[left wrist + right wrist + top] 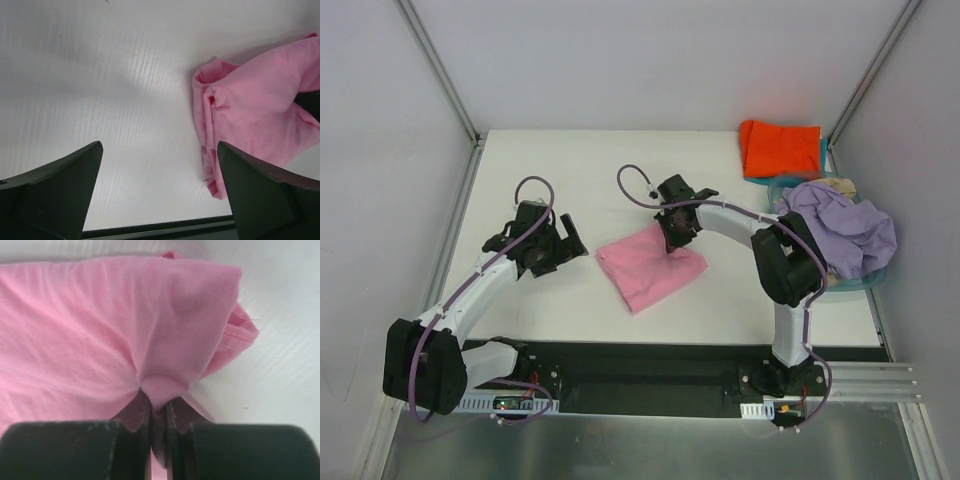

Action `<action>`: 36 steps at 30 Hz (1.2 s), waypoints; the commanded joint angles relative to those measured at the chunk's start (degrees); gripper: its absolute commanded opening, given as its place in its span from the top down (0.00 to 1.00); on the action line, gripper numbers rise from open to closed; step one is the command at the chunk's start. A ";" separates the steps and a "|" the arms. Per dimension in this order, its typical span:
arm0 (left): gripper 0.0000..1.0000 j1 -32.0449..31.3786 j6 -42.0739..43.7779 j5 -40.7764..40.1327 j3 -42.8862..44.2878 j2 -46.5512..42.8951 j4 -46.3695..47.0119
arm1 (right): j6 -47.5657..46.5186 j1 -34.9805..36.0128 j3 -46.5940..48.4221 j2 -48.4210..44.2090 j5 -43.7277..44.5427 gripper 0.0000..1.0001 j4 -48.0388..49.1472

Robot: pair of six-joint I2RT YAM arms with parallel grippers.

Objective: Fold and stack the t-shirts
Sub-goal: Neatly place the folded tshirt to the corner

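Right gripper (pixel 157 407): clamps tight on a bunched fold at the far edge of the pink t-shirt (pixel 648 270). Left gripper (pixel 159 146): hangs with jaws spread wide over bare table (pixel 570 170), just left of that shirt, touching nothing. Pink t-shirt: lies partly folded mid-table. Far right: folded orange-red t-shirt (pixel 780 148); beside it, lavender t-shirt (pixel 845 225) heaped in light blue basket (pixel 865 282).

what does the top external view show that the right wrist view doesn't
Only the top view: the left pincer, open and apart from the pink t-shirt; a folded orange-red t-shirt in the far right corner; a lavender t-shirt heaped in the blue basket. Only the right wrist view: the fingers pinched shut on a bunched fold of cloth. Both: the pink t-shirt and the right pincer at its edge.
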 commanded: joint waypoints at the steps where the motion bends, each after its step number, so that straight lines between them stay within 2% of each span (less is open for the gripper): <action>1: 0.01 0.79 -1.49 -3.79 0.13 -0.41 -1.27 | -7.51 -0.24 5.92 0.00 16.29 0.99 3.11; 4: 0.01 0.87 -1.49 -4.14 0.92 -0.15 -2.06 | -11.82 -1.46 10.22 0.52 22.29 0.99 3.55; 10: 0.01 1.05 -1.75 -6.95 2.50 -0.58 -3.74 | -16.57 -7.08 18.84 3.24 26.60 0.99 5.13; 14: 0.01 1.05 -0.62 -5.72 3.47 -0.32 -4.00 | -23.85 -10.95 21.57 5.26 29.23 0.99 11.19; 22: 0.01 1.14 0.00 -7.04 6.98 2.58 -5.14 | -31.59 -18.51 36.93 12.56 32.58 0.99 13.83; 30: 0.01 1.14 -0.08 -8.71 8.48 4.69 -5.32 | -29.41 -23.96 44.95 16.69 33.46 0.99 21.82; 36: 0.01 1.14 0.09 -9.33 10.58 7.06 -5.41 | -26.34 -28.27 48.73 18.01 31.62 0.99 23.85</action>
